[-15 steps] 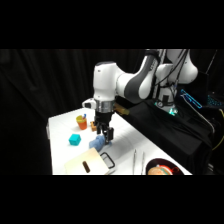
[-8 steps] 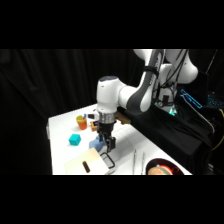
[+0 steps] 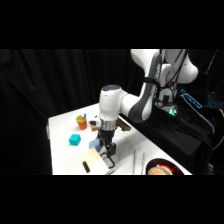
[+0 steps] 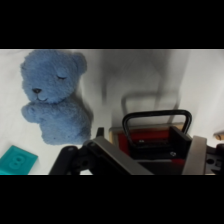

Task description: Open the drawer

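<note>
The drawer [image 3: 75,165] is a pale tan box at the table's front edge. In the wrist view its reddish front [image 4: 156,146] and black loop handle [image 4: 157,116] lie straight ahead. My gripper [image 3: 107,158] hangs low at the drawer's right side. The gripper [image 4: 159,159] is open, its two fingers standing either side of the handle's base, not touching it as far as I can see. Part of the drawer's front is hidden behind the fingers.
A blue teddy bear [image 4: 54,97] [image 3: 94,144] lies left of the handle, also seen behind the gripper. A teal cube [image 3: 75,139] and an orange cup [image 3: 81,121] sit further back. Metal tongs [image 3: 135,161] and a red bowl [image 3: 159,170] lie at the front right.
The gripper has come down and toward the table's front, from above the teddy bear to the drawer's handle. The arm's elbow came down.
</note>
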Motion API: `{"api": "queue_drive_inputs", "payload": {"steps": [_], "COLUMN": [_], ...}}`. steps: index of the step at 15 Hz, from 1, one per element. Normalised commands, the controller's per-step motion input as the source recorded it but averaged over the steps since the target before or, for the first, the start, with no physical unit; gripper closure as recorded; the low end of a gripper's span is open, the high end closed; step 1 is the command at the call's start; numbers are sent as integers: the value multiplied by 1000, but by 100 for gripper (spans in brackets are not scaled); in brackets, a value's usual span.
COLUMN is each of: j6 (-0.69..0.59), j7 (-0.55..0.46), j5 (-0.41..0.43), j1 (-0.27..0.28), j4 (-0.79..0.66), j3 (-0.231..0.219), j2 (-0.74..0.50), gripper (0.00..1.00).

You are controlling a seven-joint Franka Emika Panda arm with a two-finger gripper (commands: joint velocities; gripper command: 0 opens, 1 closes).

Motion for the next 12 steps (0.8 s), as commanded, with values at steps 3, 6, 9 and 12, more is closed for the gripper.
{"api": "queue_drive_inputs", "payload": {"steps": [3,6,9,12], "j6": [225,226,190,174], "j7": [119,87,72,71], "j5": [-82,-55,-41,-40], "j1": [98,78,75,84], "j4": [150,166,156,122], "j3": [-86,-77,-81,-91], "j2": [209,199,150,110], "gripper": [0,0,0,0]}}
